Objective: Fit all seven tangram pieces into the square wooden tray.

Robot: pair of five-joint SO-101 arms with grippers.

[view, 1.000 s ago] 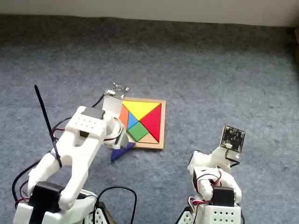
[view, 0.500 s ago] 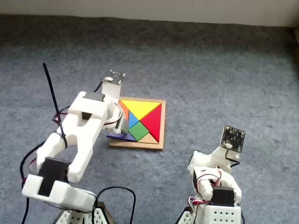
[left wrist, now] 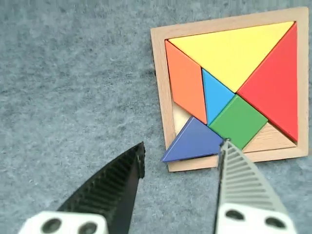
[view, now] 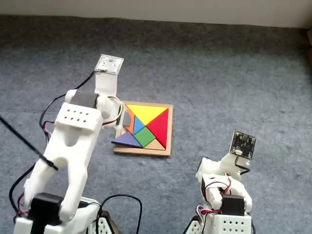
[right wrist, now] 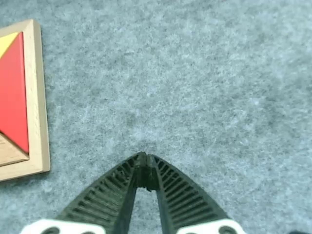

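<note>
The square wooden tray (left wrist: 159,73) holds a yellow triangle (left wrist: 234,48), a red triangle (left wrist: 278,87), an orange parallelogram (left wrist: 185,83), a small blue triangle (left wrist: 217,95) and a green square (left wrist: 239,122). An indigo triangle (left wrist: 195,140) lies at the tray's corner with one tip over the rim. Bare wood shows beside it (left wrist: 265,139). My left gripper (left wrist: 183,146) hangs open above that corner, holding nothing. In the high view the tray (view: 168,131) and the indigo triangle (view: 127,140) sit beside the left arm. My right gripper (right wrist: 146,158) is shut and empty over carpet, away from the tray (right wrist: 39,97).
Grey carpet covers the whole table, with open floor around the tray's far and right sides. The right arm (view: 224,187) stands folded near the front edge. Black cables (view: 29,141) trail from the left arm.
The indigo triangle went from the carpet in front of the tray onto the tray's corner. The left arm then rose and drew back, its gripper now open and off the piece.
</note>
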